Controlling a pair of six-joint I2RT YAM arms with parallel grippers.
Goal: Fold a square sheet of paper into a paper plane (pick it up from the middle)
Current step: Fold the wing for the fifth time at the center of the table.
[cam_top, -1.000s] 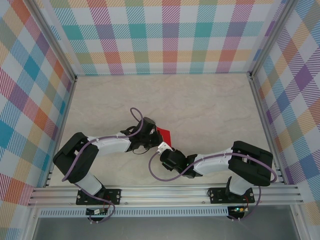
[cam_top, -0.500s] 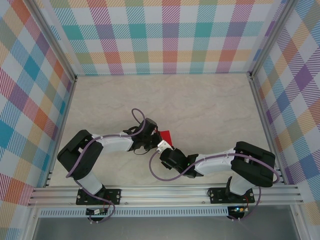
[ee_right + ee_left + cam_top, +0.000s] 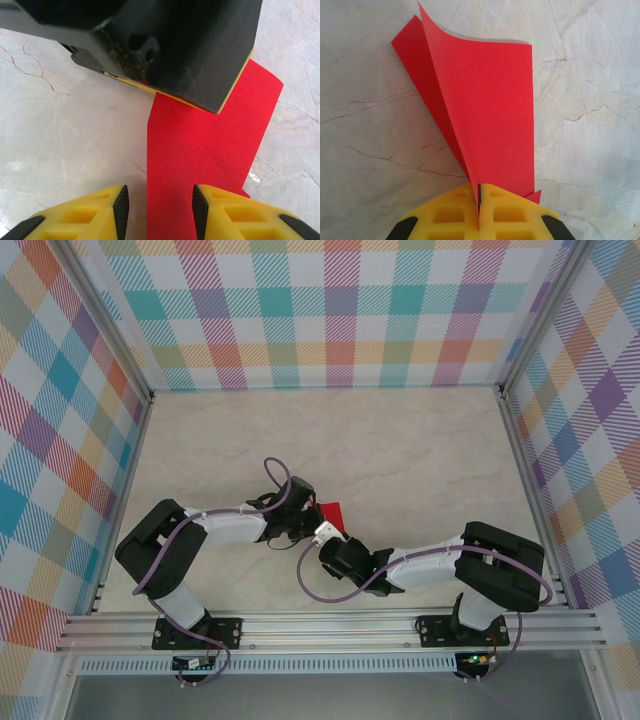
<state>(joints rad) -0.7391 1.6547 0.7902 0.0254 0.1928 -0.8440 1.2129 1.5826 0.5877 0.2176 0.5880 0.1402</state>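
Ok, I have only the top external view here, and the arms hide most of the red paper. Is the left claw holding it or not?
Observer: Yes. In the left wrist view the left claw is shut on the red paper, pinching its near end.
Operator: Is the paper flat there?
Observer: No. Two layers spread apart away from the pinch, like an open V.
Operator: And the right claw?
Observer: In the right wrist view the right claw is open. The paper passes between its fingers, with a gap showing at the left finger.
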